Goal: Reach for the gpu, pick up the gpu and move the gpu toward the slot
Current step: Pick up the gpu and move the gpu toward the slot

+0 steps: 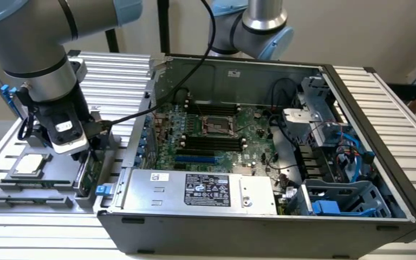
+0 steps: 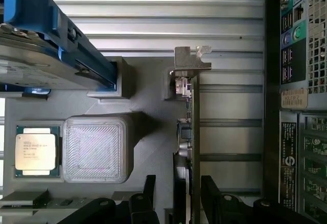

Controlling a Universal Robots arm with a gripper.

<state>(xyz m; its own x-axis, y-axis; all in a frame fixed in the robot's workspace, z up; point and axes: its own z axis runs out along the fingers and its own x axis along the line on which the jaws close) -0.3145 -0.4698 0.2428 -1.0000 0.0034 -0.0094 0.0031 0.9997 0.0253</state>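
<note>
Green card edge-on under the wrist camera: the gpu (image 2: 194, 132) stands upright on its long edge in the grey holder (image 2: 153, 127), with its silver bracket (image 2: 191, 60) at the end away from the tool. The gripper (image 2: 179, 185) is down over it with the black fingers (image 2: 149, 183) spread wide, one on each side of the card, and we see no clamp on it. A square chip (image 2: 34, 150) and a hard drive (image 2: 46, 55) with blue rails share the holder. It lies at the exterior view's left of the open computer case (image 1: 266, 230), so the card is well apart from the motherboard (image 1: 215, 141).
</note>
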